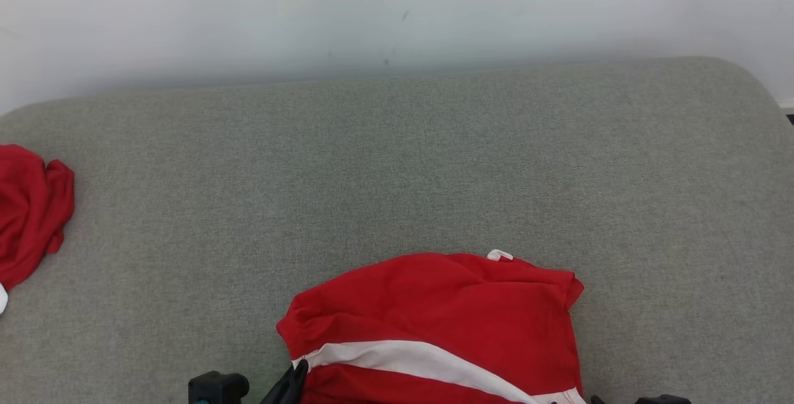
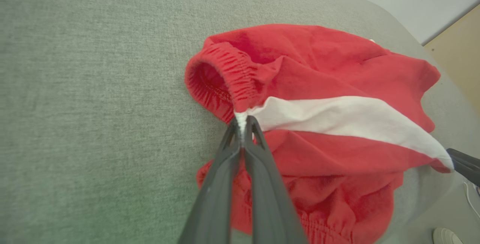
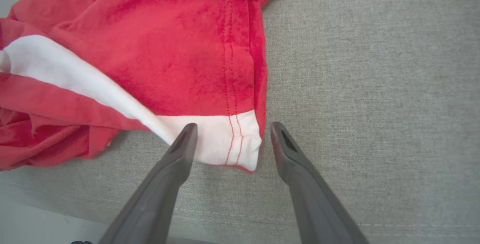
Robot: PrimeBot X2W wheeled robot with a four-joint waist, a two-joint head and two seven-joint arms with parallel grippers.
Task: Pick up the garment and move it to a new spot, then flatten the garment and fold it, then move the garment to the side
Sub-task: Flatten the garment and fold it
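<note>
Grey woven cushion (image 1: 434,162) is stretching wide under everything, and the red garment (image 1: 446,305) is lying bunched at its near edge, mid-frame in the head view. A second red cloth (image 1: 28,218) is sitting well apart at the far left. The left pincer (image 2: 243,124) is clamping the waistband end of the white stripe (image 2: 337,116). The right pincer (image 3: 233,131) is gaping wide, with the stripe's hemmed corner lying between its fingers.

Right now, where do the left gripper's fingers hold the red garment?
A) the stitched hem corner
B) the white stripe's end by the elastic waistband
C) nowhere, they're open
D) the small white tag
B: the left gripper is shut on the white stripe of the garment, beside its gathered waistband.
</note>
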